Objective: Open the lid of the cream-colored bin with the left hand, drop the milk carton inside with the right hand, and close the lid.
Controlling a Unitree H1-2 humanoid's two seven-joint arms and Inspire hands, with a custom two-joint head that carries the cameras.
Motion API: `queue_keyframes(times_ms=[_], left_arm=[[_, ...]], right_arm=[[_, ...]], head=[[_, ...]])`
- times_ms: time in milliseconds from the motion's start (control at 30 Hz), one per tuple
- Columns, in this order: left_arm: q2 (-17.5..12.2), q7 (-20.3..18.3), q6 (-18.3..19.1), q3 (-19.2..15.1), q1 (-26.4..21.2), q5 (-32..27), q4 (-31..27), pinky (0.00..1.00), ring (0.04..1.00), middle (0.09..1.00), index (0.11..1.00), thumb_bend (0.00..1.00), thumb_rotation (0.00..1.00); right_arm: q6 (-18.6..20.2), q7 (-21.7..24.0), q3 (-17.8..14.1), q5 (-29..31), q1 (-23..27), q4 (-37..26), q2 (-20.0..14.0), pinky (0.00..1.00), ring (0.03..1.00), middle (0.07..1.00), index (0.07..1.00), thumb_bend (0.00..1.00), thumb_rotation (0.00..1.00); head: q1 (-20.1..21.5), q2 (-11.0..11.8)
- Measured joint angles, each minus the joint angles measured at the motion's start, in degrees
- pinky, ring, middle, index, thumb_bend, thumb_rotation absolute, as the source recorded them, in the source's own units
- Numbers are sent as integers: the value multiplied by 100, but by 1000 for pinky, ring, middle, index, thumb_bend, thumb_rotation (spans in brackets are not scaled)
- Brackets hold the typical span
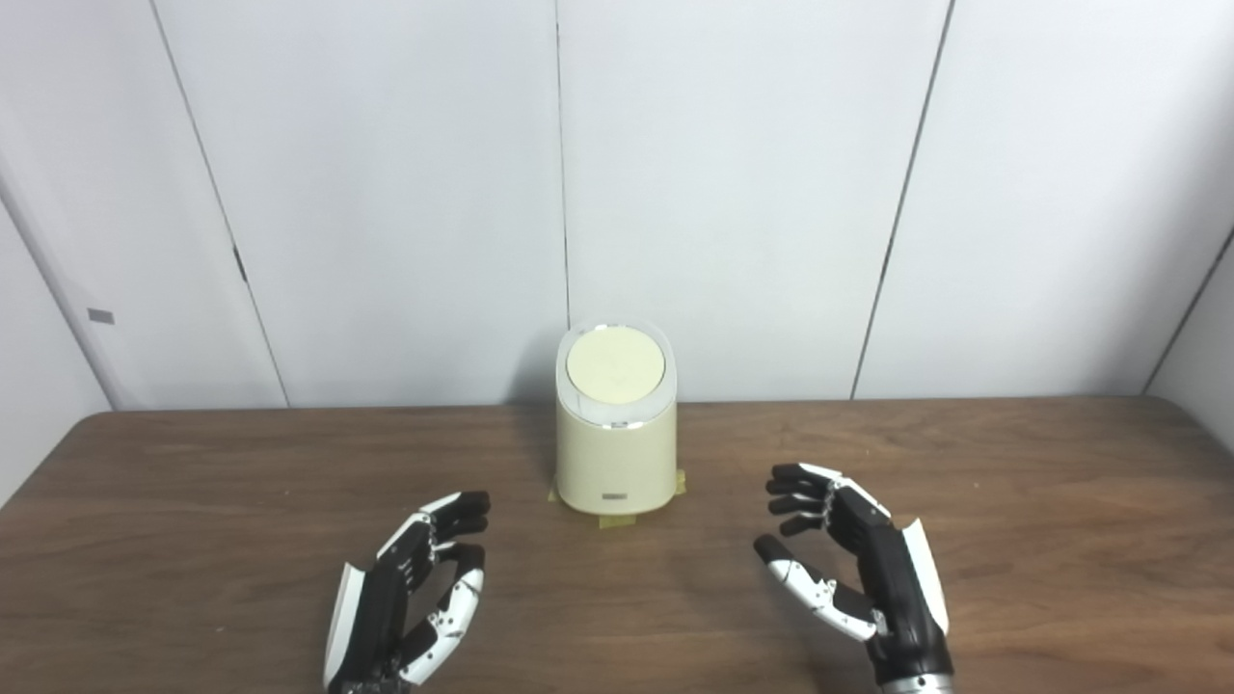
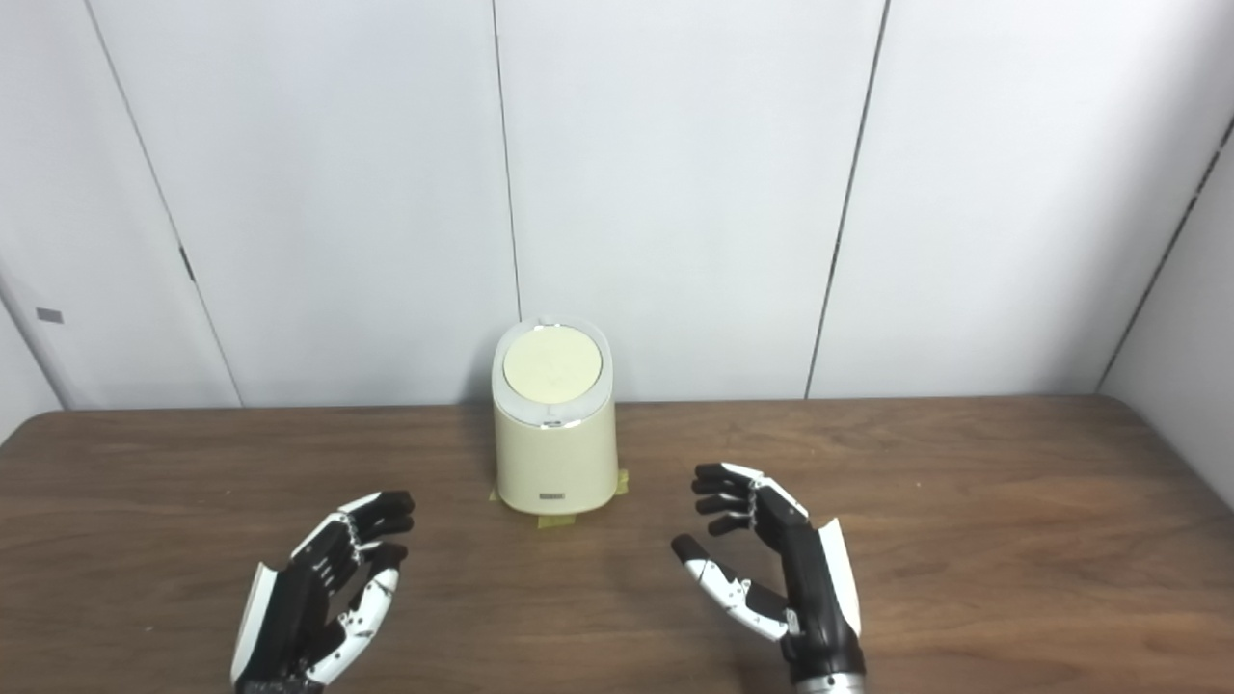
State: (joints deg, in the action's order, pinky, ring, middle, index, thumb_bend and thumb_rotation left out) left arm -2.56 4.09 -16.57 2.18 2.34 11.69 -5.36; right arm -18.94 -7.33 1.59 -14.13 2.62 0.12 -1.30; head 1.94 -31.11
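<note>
The bin (image 1: 615, 439) stood at the back of the table (image 1: 1012, 540), close to the wall (image 1: 733, 193). Its lid (image 1: 615, 364) was down flat on top. Bits of tape (image 1: 617, 521) showed under its bottom edge.

The left hand (image 1: 410, 598) was low over the table with its fingers (image 1: 461, 503) apart and a little bent. It held nothing. The bin was ahead of those fingers and a bit to their right, well apart from them.

The right hand (image 1: 853, 564) was open too, with its fingers (image 1: 795, 499) spread and curled a little. It held nothing. The bin was ahead of those fingers and to their left, also well apart.

No milk carton could be seen in either view. That looked like the biggest trouble. The right hand had nothing to drop in, and nothing lay near its fingers to pick up. If the carton was outside the views, the hand would have to go and look for it.

The lid could cause trouble too. It sat snug in its rim, so the left fingers might slip off it and not get it open. I could not tell how the lid opens. If the fingers pushed too hard from the side, the bin might tip or pull off its tape. If the left hand let go too soon, the lid might drop shut on the right fingers.
</note>
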Motion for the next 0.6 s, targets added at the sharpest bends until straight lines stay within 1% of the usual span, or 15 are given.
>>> queue_keyframes(times_ms=[133, 200, 300, 367, 500, 567, 600], left_arm=[[6, 1, 0, -2, 0, 32, -3, 647, 737, 761, 750, 167, 300], [7, -7, 1, -5, 0, 0, -3, 661, 746, 768, 752, 170, 259], [7, -15, 13, -15, 0, -58, -2, 669, 750, 770, 751, 180, 231], [6, -15, 18, -15, 0, -57, -2, 666, 749, 770, 751, 178, 231], [4, -16, 20, -15, 0, -42, -1, 669, 751, 771, 751, 181, 251], [5, -16, 24, -19, 1, -42, -1, 658, 744, 766, 748, 180, 224], [5, -16, 24, -18, 1, -42, -1, 655, 741, 764, 746, 180, 229]], right_arm=[[-26, -28, 0, -32, 4, 5, 0, 530, 632, 670, 674, 272, 274], [-38, -46, -3, -34, 6, 7, 0, 520, 628, 664, 675, 278, 289], [-38, -48, -3, -32, 6, 7, 0, 528, 637, 670, 677, 283, 311], [-38, -48, -3, -31, 8, 8, 0, 532, 639, 670, 677, 283, 322], [-39, -49, 1, -31, 15, 18, 0, 531, 638, 669, 676, 273, 298], [-40, -51, 2, -34, 21, 27, -1, 534, 639, 669, 675, 269, 302], [-40, -55, 3, -35, 22, 29, 0, 542, 646, 674, 676, 269, 302]], head=[[-44, -9], [-44, -17], [-35, -9], [-27, 0], [-35, -18], [-35, -18], [-35, -18]])
